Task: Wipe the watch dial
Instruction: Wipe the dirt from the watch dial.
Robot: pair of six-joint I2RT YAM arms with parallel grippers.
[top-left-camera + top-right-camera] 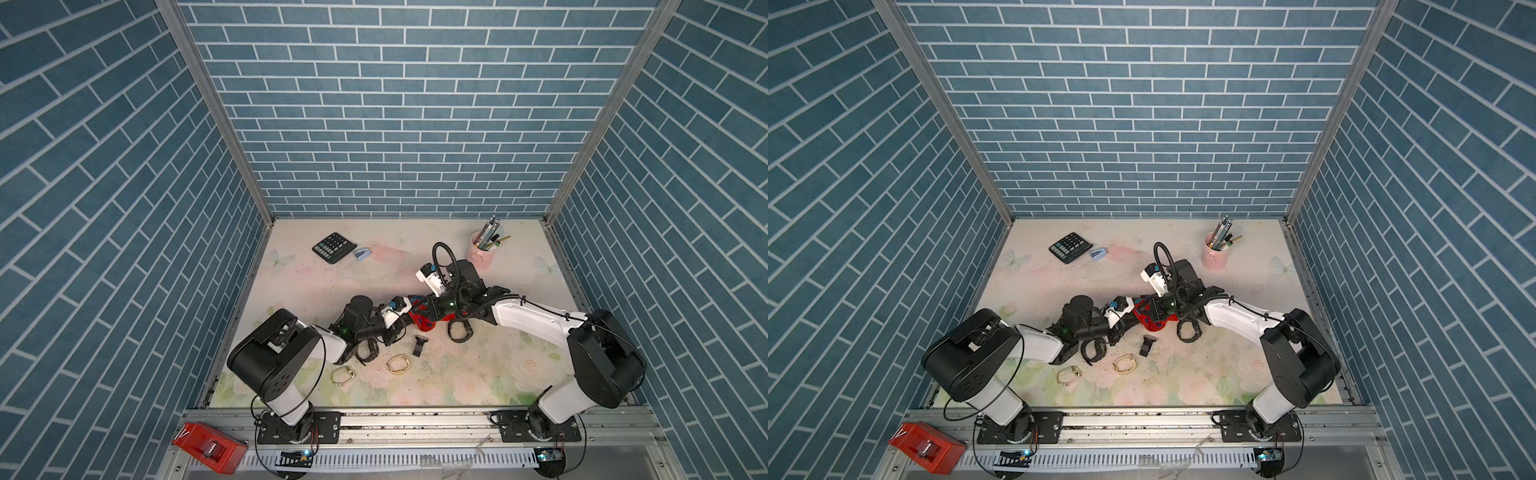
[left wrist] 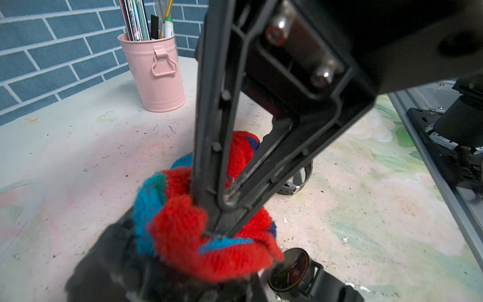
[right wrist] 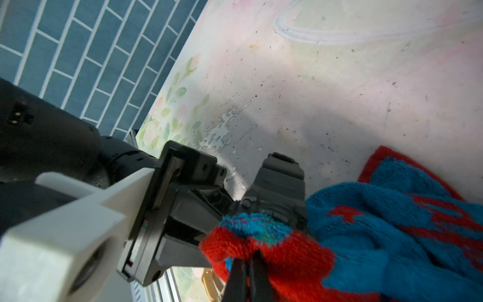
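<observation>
Right gripper (image 3: 248, 262): jaws pressed together on a fold of the red-and-blue terry cloth (image 3: 392, 235), low in the right wrist view.

Left gripper (image 3: 235, 204): jaws closed on the black watch (image 3: 281, 183) at the centre of the same view, with one strap end pointing up the frame.

Contact: the bunched end of the cloth touches the watch case and covers most of its face. In the left wrist view a round dark dial (image 2: 287, 269) shows at lower right, just beside the cloth's edge. I judge it to be the dial of another black watch, loose on the worktop.

Progress (judgement): cloth in one grip, watch in the other, the two brought together, so wiping is under way. The dial is too blurred to tell whether the glass is clean. Left to do: pass the cloth over the exposed part, then set both down.

Surroundings, in a top view: another black watch (image 1: 459, 330) and two gold-coloured bands (image 1: 343, 376) (image 1: 398, 365) lie loose on the worktop (image 1: 478, 374) in the lower middle of the frame. A pink pen pot (image 1: 482, 249) stands further up and to the right.
</observation>
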